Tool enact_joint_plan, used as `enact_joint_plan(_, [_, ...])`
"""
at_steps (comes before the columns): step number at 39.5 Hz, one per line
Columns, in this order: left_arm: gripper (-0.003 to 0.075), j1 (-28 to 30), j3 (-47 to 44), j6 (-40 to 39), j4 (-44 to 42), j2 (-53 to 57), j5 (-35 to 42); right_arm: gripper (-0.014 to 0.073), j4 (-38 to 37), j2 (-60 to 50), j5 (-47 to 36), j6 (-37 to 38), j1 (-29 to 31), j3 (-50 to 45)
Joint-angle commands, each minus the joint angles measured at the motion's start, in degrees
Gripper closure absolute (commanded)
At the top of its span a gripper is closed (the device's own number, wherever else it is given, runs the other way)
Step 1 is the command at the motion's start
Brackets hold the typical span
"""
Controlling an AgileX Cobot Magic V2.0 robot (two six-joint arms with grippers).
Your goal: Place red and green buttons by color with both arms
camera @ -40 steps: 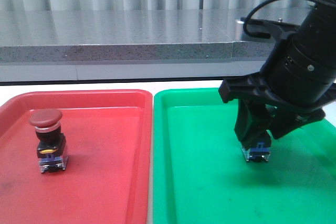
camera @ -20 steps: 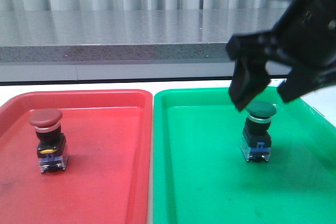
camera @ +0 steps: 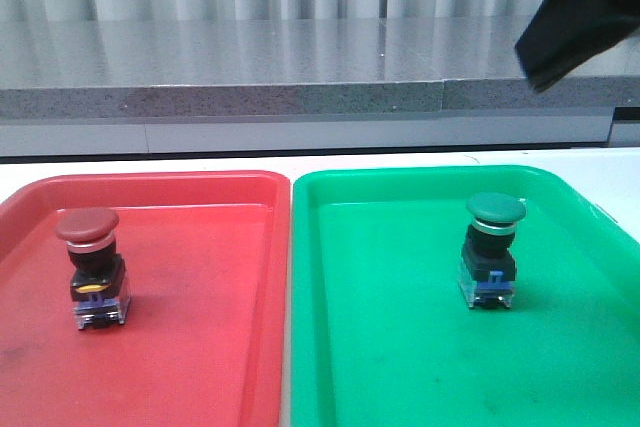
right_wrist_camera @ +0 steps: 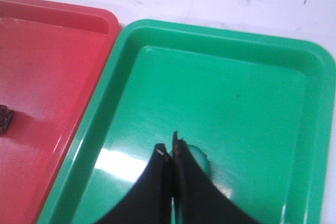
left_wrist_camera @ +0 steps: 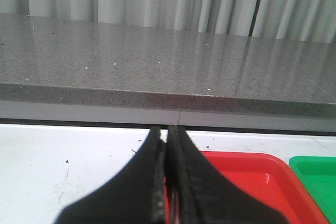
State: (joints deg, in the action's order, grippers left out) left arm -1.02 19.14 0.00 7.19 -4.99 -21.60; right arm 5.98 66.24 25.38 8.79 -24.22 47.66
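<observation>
So the right gripper [right_wrist_camera: 170, 153] had let go of the green button [camera: 492, 249] and lifted clear; a second earlier it was clamped down around that button on the green tray [camera: 400, 347], half a second earlier its fingers were spread just above the cap, and now only a dark piece of the arm showed high at the upper right of the front view; in the right wrist view its fingers were pressed together, holding nothing, with the green cap peeking out directly below the tips; button stood upright on the tray floor, well under the tool, not touching it.

Left gripper [left_wrist_camera: 167, 182] sat with fingers closed on nothing, pulled back over the white table [left_wrist_camera: 63, 166], red tray [left_wrist_camera: 247, 171] just ahead of the tips; red button [camera: 92, 267] stood upright in that tray, same spot as in both earlier shots, well apart from either tool.

Judgement: each button was on its matching colour, both tools empty; sorting looked done; only retracting the arms remained; no obvious tipping risk since both stood flat.
</observation>
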Motion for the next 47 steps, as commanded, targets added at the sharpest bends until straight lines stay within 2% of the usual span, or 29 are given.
enact_joint_plan(1, [0.0740, 0.0, 1.6, -0.4, 0.2, -0.7, 4.8, 0.0718, -5.1, -5.3, -2.6, -0.4, 0.2, 0.8])
enact_joint_plan(5, [0.0740, 0.0, 1.6, -0.4, 0.2, -0.7, 4.8, 0.0718, -7.0, -10.1, -2.6, -0.3, 1.6, -1.1])
enact_joint_plan(18, [0.0740, 0.0, 1.6, -0.4, 0.2, -0.7, 4.8, 0.0718, -7.6, -28.6, -2.9, -0.4, 12.7, -13.3])
enact_joint_plan(27, [0.0740, 0.0, 1.6, -0.4, 0.2, -0.7, 4.8, 0.0718, -12.5, -43.5, -4.8, -0.6, 12.8, -21.9])
enact_joint_plan(34, [0.0740, 0.0, 1.6, -0.4, 0.2, -0.7, 4.8, 0.0718, -12.9, -53.8, -8.2, -0.6, 12.8, -25.3])
enact_joint_plan(47, [0.0740, 0.0, 1.6, -0.4, 0.2, -0.7, 4.8, 0.0718, -13.0, -55.5, -8.3, -0.6, 12.8, -25.4])
